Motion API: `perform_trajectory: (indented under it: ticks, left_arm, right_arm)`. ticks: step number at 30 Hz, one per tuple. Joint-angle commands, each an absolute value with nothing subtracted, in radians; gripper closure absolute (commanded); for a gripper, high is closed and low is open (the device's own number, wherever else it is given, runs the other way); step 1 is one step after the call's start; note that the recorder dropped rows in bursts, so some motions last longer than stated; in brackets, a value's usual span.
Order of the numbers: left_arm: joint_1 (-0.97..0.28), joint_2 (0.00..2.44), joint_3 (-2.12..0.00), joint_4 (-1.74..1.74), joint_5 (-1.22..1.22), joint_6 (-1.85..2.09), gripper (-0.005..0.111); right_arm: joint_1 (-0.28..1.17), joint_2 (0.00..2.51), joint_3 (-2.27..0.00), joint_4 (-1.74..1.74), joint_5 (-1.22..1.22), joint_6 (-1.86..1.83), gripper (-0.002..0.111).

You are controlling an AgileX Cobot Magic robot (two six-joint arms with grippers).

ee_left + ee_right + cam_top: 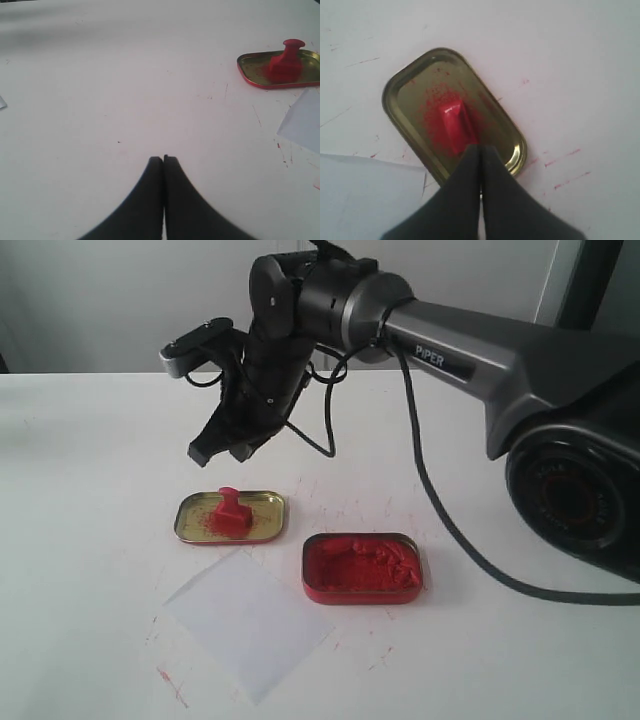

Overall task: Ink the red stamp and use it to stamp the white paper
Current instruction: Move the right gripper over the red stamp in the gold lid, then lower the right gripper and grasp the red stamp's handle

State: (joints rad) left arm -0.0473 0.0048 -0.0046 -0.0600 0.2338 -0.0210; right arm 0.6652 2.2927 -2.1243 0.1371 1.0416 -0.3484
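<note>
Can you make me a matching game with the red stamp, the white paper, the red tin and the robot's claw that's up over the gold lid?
Things:
1. red stamp
2. white paper
3. red tin
4. right gripper

Descriptions:
A. full of red paste
B. standing in the gold lid
C. lying flat on the table
D. shut and empty, above the lid

Pairs: 1-B, 2-C, 3-A, 4-D
</note>
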Motion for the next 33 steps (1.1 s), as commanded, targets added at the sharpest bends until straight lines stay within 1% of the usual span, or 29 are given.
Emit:
perform_trajectory:
  ticks: [1, 4, 6, 13, 19, 33]
  left_arm:
    - [-0.043, 0.0, 0.0, -0.07, 0.233, -0.022, 0.107]
    - [-0.043, 0.0, 0.0, -0.07, 0.233, -0.022, 0.107]
    - [-0.043, 0.0, 0.0, -0.07, 0.233, -0.022, 0.107]
    - [-0.043, 0.0, 0.0, -0.07, 0.233, -0.022, 0.107]
    - [-0.043, 0.0, 0.0, -0.07, 0.233, -0.022, 0.107]
    - [-0.043, 0.0, 0.0, -0.07, 0.233, -0.022, 0.107]
  right_arm:
    - [0.687, 2.296, -2.132, 0.138, 1.001, -0.45, 0.108]
    - [0.691, 2.296, -2.132, 0.138, 0.973, -0.479, 0.108]
    - [0.691, 2.296, -2.123, 0.138, 0.956, -0.499, 0.105]
    - [0.691, 2.296, -2.116, 0.16, 0.979, -0.647, 0.079]
    - [0.691, 2.319, -2.116, 0.166, 0.987, -0.654, 0.062]
    - [0.699, 2.427, -2.116, 0.153, 0.933, -0.625, 0.062]
